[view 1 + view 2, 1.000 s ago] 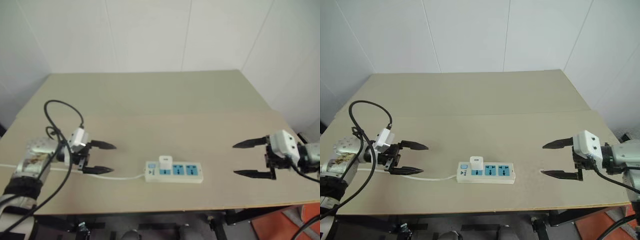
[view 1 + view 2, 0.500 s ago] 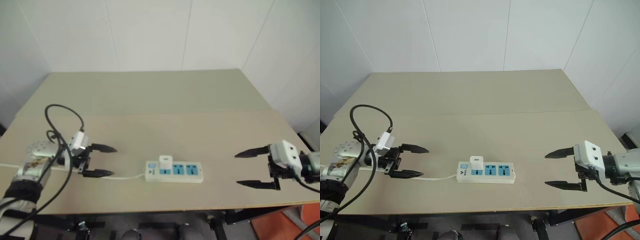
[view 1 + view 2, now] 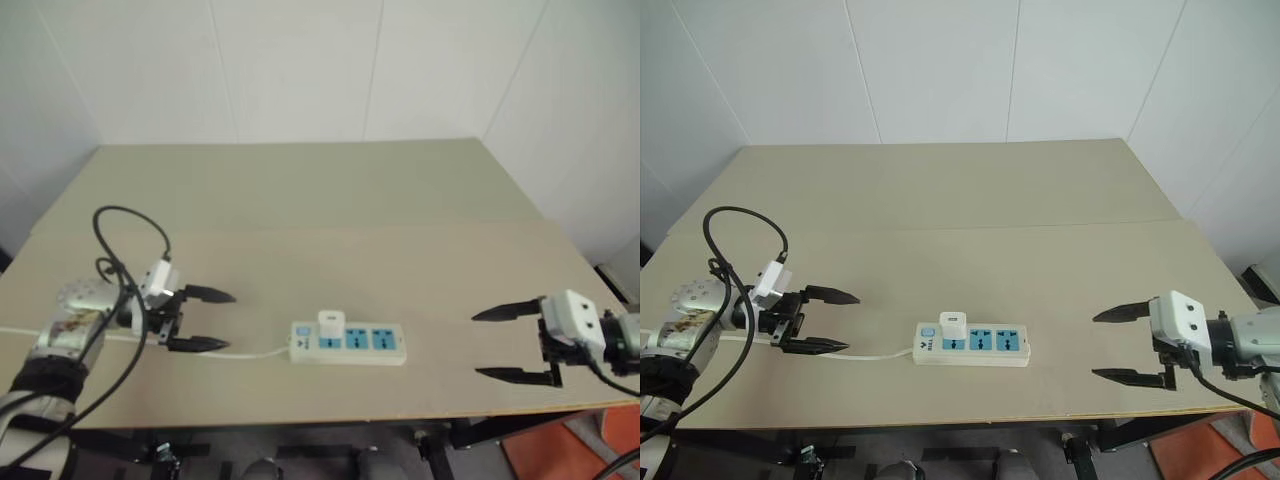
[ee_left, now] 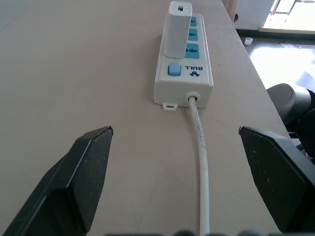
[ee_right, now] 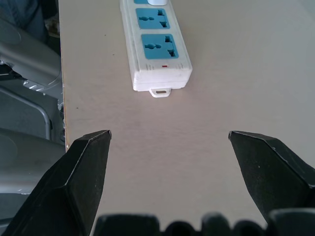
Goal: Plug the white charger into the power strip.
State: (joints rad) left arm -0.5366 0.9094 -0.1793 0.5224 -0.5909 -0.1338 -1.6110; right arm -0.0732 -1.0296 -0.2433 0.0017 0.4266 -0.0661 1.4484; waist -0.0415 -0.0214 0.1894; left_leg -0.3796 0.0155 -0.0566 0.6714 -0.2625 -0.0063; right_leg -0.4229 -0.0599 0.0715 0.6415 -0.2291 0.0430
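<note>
White charger seated upright in the power strip, in the outlet nearest the switch end — two blue outlet faces bare beside it. Strip flat on the table, near the front edge and roughly midway across, long side along that edge. Thin white cord leaving the switch end, running along the tabletop toward the left tool. Left tool just above the table, well apart from the strip, black fingers spread wide and pointing at the strip's switch end, holding nothing — cord passing between them. Right tool off the strip's far end near the table's right front corner, also well apart, fingers spread wide toward the strip, empty.
</note>
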